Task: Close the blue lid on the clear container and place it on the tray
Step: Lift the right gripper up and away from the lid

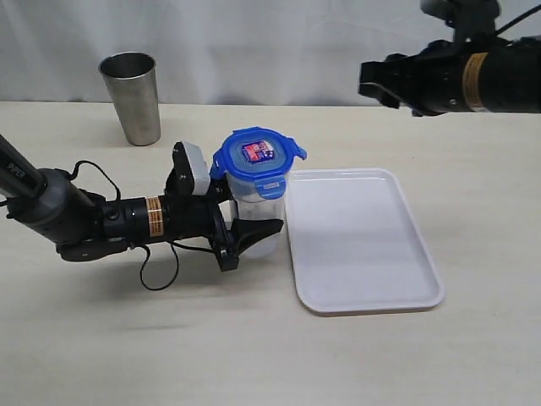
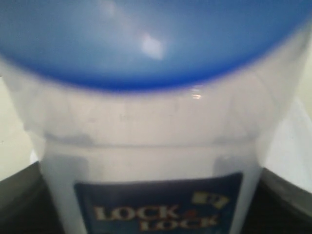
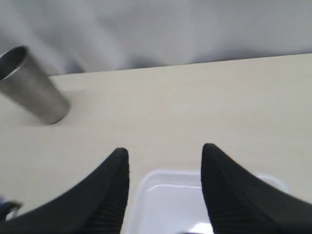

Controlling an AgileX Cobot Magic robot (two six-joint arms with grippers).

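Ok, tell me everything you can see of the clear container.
The clear container is a tall, narrow canister of see-through plastic with a blue Lock & Lock label. It stands upright on the table, close beside the tray, with the blue lid on top. The left gripper clasps its lower body.

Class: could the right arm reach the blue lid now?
Probably yes: the right gripper hangs open above, the blue lid is uncovered on top, and the left gripper holds the clear container lower down.
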